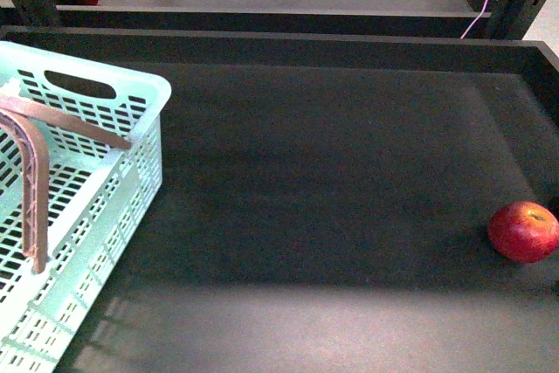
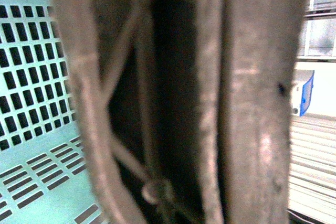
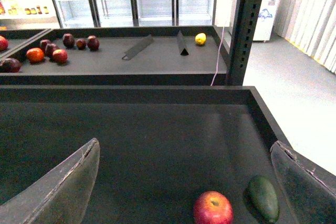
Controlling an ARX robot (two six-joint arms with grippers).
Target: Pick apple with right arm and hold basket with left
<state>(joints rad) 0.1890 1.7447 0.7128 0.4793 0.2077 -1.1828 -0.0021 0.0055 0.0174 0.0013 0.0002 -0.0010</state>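
My right pincer (image 3: 185,145) hangs spread wide and empty over the table (image 1: 332,181). The apple (image 1: 522,231) lies by the table's right edge near the front corner (a dark green fruit (image 3: 262,198) just beside it), not yet picked. The basket (image 1: 131,93) stands at the left edge. Its handles (image 2: 257,103) fill my left wrist view, and my left pincer grips them.
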